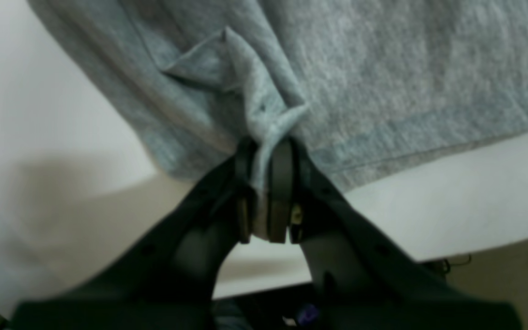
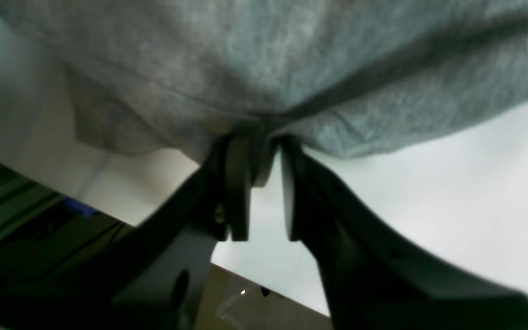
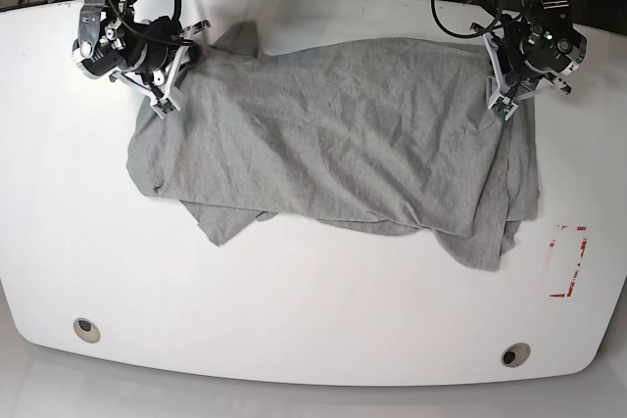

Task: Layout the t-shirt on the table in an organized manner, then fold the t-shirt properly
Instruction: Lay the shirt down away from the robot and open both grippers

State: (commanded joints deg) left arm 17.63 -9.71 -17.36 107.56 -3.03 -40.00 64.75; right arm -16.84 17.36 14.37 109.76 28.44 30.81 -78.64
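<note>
T-shirt (image 3: pixel 333 134) spread wrinkled across upper middle of white surface (image 3: pixel 294 320), lower edge bunched into folds toward right side. Left pincer (image 1: pixel 264 169) clamped on pinch of grey fabric at shirt edge, by far right side in base view. Right pincer (image 2: pixel 264 151) at shirt's far left edge, fabric caught between tips, gap visible lower down between pads. Red dashed mark (image 3: pixel 568 261) just right of shirt. Two grey grommets (image 3: pixel 86 328) near front edge.

The t-shirt (image 2: pixel 264 59) runs past both wrist views' top edges, blurred.
</note>
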